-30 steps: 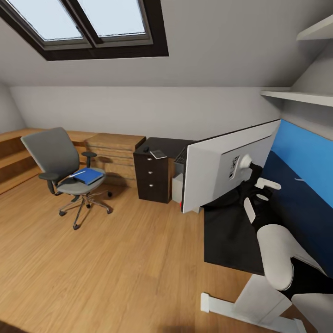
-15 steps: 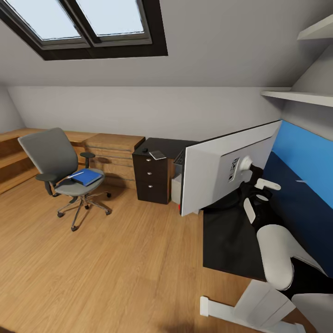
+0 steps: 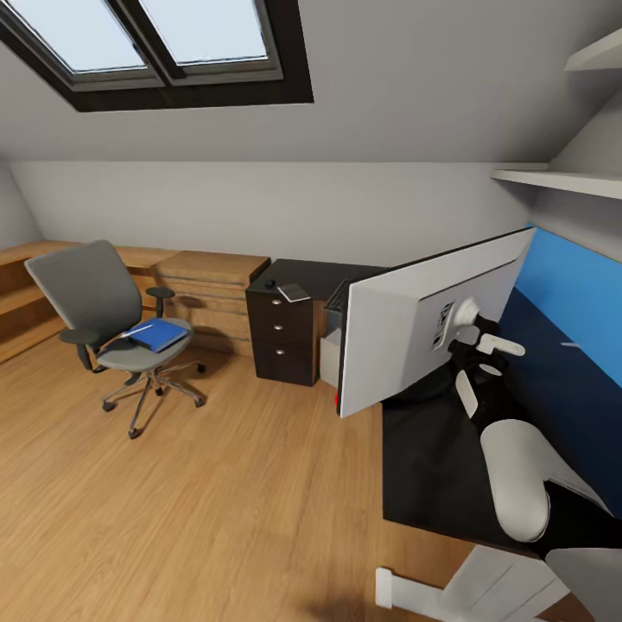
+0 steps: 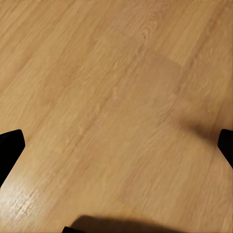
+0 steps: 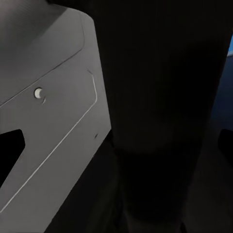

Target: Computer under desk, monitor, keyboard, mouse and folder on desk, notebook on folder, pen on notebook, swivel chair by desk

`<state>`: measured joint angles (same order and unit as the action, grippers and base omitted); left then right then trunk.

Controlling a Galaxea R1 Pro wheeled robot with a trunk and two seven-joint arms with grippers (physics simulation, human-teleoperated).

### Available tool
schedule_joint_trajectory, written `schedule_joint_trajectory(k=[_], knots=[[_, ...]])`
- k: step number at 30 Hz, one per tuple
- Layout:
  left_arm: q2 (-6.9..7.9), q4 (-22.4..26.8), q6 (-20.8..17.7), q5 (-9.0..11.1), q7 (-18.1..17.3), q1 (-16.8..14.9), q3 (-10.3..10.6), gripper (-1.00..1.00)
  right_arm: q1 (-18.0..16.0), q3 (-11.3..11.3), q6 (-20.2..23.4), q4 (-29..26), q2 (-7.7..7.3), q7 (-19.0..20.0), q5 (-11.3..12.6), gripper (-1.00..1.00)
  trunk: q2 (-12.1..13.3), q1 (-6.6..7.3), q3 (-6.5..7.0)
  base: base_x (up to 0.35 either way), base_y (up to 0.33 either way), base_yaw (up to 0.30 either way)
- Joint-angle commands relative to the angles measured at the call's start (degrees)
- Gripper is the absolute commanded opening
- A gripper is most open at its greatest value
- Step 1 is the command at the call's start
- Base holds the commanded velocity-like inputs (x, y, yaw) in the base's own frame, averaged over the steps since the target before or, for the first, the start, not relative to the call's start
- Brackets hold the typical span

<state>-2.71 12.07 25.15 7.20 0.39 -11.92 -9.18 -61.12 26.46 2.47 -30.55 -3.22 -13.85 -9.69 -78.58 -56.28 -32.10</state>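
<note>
The grey swivel chair (image 3: 86, 304) stands on the wood floor at the left, with the blue folder (image 3: 159, 334) on its seat and the thin white pen (image 3: 136, 330) across the folder. On the black desk (image 3: 423, 458), the notebook (image 3: 294, 292) and the small black mouse (image 3: 271, 282) lie above the drawer unit (image 3: 281, 335). The keyboard (image 3: 336, 297) peeks out behind the monitor (image 3: 406, 333), whose pale back faces me. The light-grey computer (image 3: 330, 354) sits under the desk. My right gripper (image 3: 473, 344) (image 5: 116, 145) is open around the monitor's black stand (image 5: 160, 121). My left gripper (image 4: 116, 145) is open over bare floor.
A light-wood drawer chest (image 3: 212, 289) and low wooden shelves (image 3: 22, 294) line the back wall. A blue upright panel (image 3: 574, 302) backs the desk at the right, under white shelves (image 3: 561, 180). Open floor (image 3: 216, 501) lies between chair and desk.
The whole head view has swung slightly, so the chair and drawer unit sit a little further left in the picture. The monitor and right arm keep about the same place.
</note>
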Motion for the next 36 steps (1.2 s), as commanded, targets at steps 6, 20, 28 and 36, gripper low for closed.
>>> schedule_joint_trajectory(k=[6,20,28,36], knots=[[-0.05,-0.03,0.17,0.37,0.0,-0.03,0.04,1.0,-0.05,0.16,0.26,-0.02,-0.02,-0.06,-0.59,1.0,-0.03,0.0,-0.05,0.083,0.0,0.0],[-0.01,-0.03,0.17,0.43,0.04,-0.03,0.0,1.0,-0.05,0.17,0.33,-0.11,-0.93,-0.12,-0.59,1.0,-0.03,0.0,-0.05,0.07,0.0,0.0],[-0.01,-0.03,0.17,0.42,0.04,-0.03,0.01,1.0,-0.05,0.17,0.36,-0.12,-1.0,-0.12,-0.62,-1.0,-0.03,0.0,-0.05,0.001,0.0,0.0],[-0.03,-0.03,0.17,0.37,0.05,-0.03,-0.02,1.0,-0.05,0.18,0.35,-0.12,-1.0,-0.13,-0.64,-1.0,-0.03,0.0,-0.05,0.0,0.0,0.0]])
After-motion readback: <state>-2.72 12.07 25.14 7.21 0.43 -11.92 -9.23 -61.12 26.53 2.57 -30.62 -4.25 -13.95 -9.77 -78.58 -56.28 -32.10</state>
